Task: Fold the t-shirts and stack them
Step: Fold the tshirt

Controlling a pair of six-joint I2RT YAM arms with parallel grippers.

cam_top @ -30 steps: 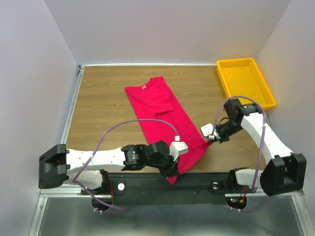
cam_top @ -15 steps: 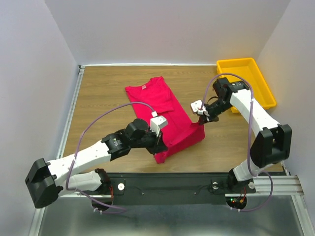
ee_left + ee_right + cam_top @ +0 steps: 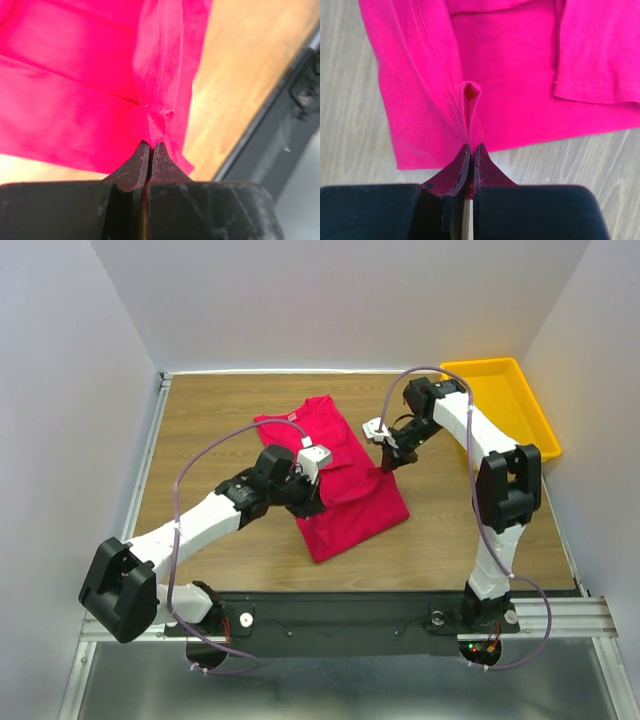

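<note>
We count one red t-shirt (image 3: 350,510), one yellow tray (image 3: 500,405) and two robot arms, each with one gripper. The t-shirt lies in the middle of the wooden table (image 3: 205,425). Its neck end, with a small white label (image 3: 293,417), points to the far left. Its near part is bent over on itself.

The yellow tray sits in the far right corner of the table, well apart from the t-shirt. From above, the left arm lies across the left side of the t-shirt and hides some of it.

The left gripper (image 3: 308,498) is at the left edge of the t-shirt. Its fingers are pressed together, and they pinch a little bunch of the red cloth by the sewn edge. The right gripper (image 3: 388,462) is at the right edge. Its fingers are also pressed together, and they pinch a small loop of the sewn edge.
</note>
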